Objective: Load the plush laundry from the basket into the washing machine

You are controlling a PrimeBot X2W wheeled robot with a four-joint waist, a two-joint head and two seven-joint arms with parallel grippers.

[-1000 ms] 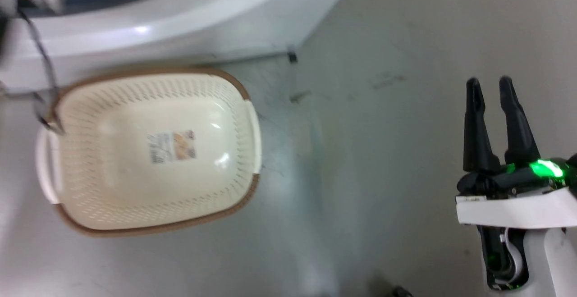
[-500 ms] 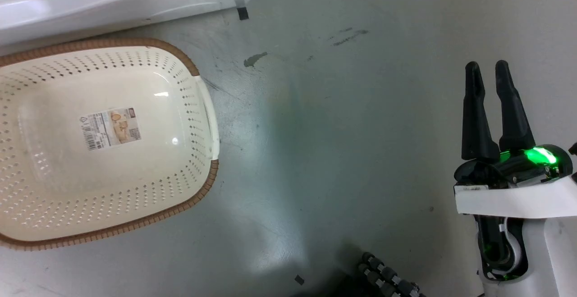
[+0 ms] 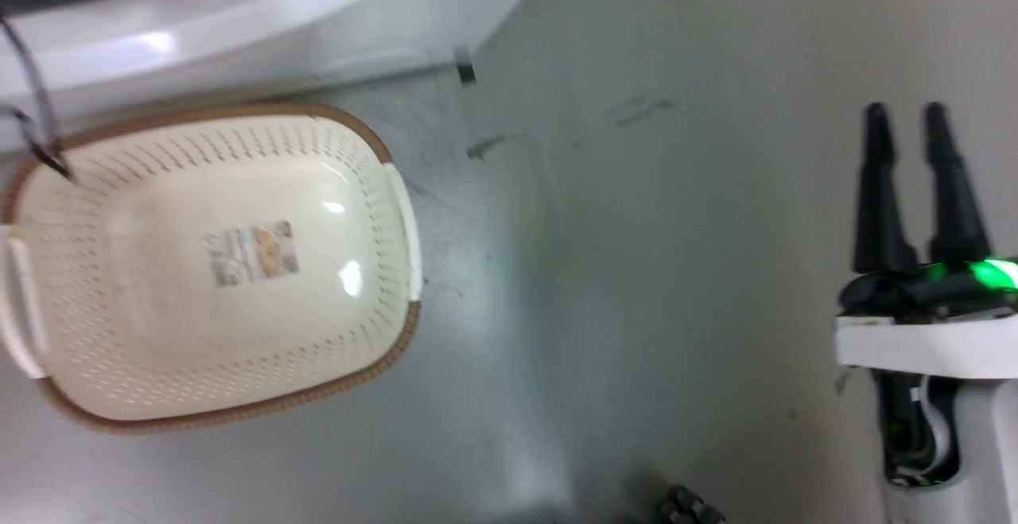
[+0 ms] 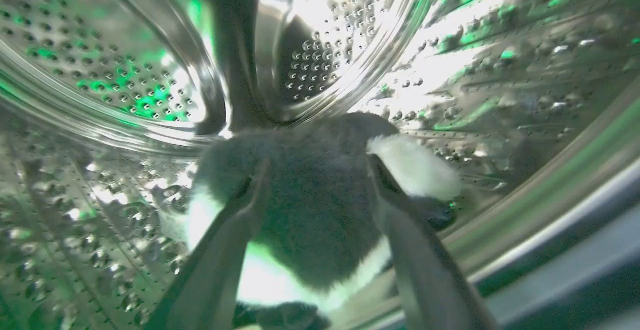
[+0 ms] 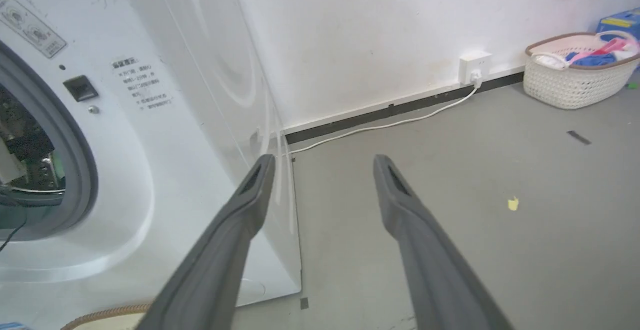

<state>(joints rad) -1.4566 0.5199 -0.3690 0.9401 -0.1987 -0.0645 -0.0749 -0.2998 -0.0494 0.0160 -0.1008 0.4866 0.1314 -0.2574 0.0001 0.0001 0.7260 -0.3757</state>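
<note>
1. Left gripper: we find its jaws spread inside the steel drum of the washing machine. The plush laundry lies between them, its fur touching both fingers. We cannot tell whether the fingers bear on it.

2. Hazard: in our judgement, fur clinging to a finger on withdrawal could drag the toy back over the drum lip, which lies just below the jaws. The white patch beside the right-hand finger sits nearest that lip.

3. Containers:
   - The drum holds the plush, and we see nothing else in it.
   - The basket, well left of the right gripper, holds only its label sticker.
   - The right gripper's jaws are spread and carry nothing.
   - Far beyond them, to their right, a second basket holds coloured clothes.
</note>
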